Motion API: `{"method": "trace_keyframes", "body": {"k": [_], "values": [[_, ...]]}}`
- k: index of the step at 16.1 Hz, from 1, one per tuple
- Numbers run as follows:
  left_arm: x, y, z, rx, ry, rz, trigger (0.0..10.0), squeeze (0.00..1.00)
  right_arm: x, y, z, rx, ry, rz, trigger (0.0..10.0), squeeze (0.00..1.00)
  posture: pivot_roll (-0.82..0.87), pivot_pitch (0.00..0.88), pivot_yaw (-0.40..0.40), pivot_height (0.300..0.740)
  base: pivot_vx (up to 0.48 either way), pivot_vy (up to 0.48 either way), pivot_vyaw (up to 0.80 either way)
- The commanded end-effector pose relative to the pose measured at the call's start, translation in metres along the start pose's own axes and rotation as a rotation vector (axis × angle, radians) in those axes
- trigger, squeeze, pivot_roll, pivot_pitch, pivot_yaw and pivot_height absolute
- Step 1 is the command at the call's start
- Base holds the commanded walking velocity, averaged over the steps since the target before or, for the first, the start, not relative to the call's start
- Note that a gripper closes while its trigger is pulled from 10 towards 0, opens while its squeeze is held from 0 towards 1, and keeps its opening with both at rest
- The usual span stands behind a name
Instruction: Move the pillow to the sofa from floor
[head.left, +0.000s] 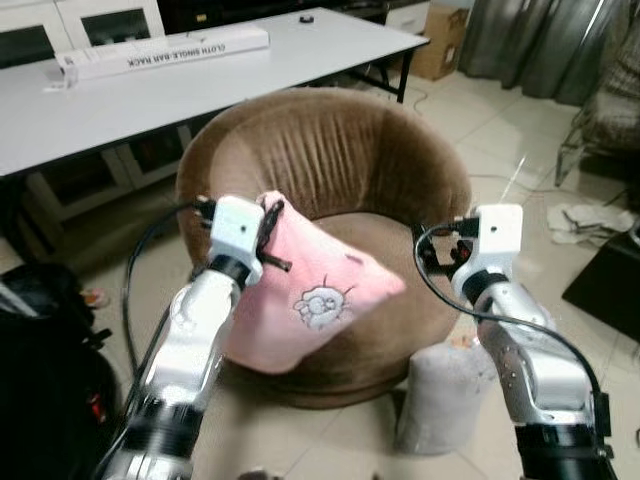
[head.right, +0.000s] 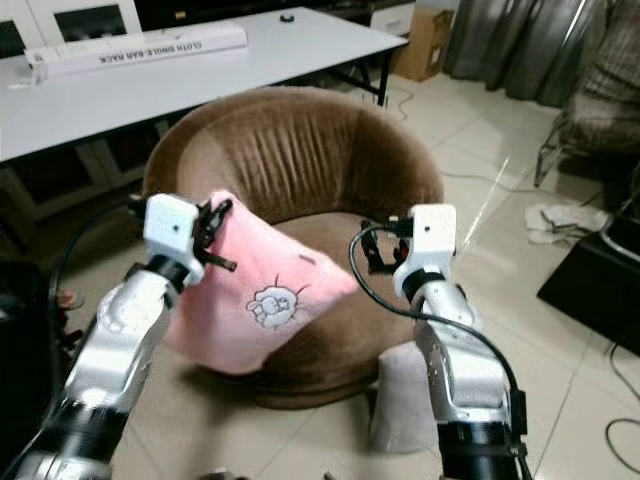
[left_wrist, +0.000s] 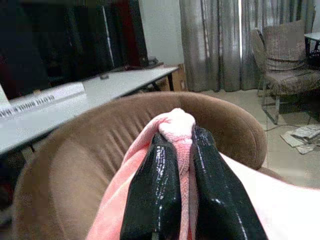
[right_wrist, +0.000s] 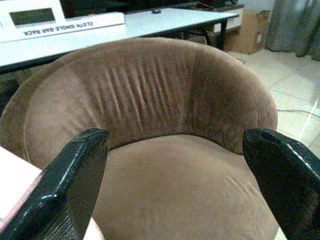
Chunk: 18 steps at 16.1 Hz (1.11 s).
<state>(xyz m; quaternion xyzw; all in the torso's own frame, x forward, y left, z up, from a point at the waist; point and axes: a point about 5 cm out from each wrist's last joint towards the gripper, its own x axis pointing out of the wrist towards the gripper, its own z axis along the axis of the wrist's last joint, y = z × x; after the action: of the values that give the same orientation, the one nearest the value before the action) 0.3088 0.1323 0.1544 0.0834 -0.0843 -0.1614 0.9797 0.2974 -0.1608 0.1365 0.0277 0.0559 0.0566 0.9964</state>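
Left gripper (left_wrist: 176, 150) pinches pillow (head.left: 310, 300) corner | right gripper (right_wrist: 175, 165) spread wide | sofa (head.left: 330, 160) seat free

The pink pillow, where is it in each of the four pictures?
Left eye view: pink pillow at centre, over the brown sofa's front edge, pinched by the left tool.
Right eye view: left of centre, same spot.
Left wrist view: bunched between the black fingers, pink fold at centre.
Right wrist view: a pale pink corner at the bottom left edge.
Shared landmark: the sofa's ribbed back.
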Motion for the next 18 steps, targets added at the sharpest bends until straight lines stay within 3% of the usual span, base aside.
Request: {"method": "trace_keyframes", "body": {"k": [1, 4, 8, 18], "values": [[0.000, 0.000, 0.021, 0.024, -0.066, 0.006, 10.0, 0.00, -0.003, -0.001, -0.003, -0.019, 0.006, -0.016, 10.0, 0.00, 0.06, 0.000, 0.044, 0.740, 0.000, 0.000, 0.00], [-0.003, -0.006, 0.025, 0.013, -0.047, -0.007, 10.0, 0.00, -0.013, 0.001, -0.014, 0.002, 0.029, -0.047, 10.0, 0.00, 0.04, 0.000, 0.076, 0.740, 0.087, 0.000, 0.00], [-0.001, -0.009, 0.027, -0.010, -0.034, -0.011, 10.0, 0.00, -0.011, 0.004, -0.009, -0.026, 0.009, -0.036, 10.0, 0.00, 0.02, 0.000, 0.088, 0.740, 0.293, 0.000, 0.00], [-0.009, -0.008, 0.017, -0.037, 0.009, 0.042, 10.0, 0.00, -0.001, 0.013, 0.005, -0.101, -0.014, 0.030, 10.0, 0.00, 0.02, 0.000, 0.032, 0.740, 0.356, 0.000, 0.00]]}}
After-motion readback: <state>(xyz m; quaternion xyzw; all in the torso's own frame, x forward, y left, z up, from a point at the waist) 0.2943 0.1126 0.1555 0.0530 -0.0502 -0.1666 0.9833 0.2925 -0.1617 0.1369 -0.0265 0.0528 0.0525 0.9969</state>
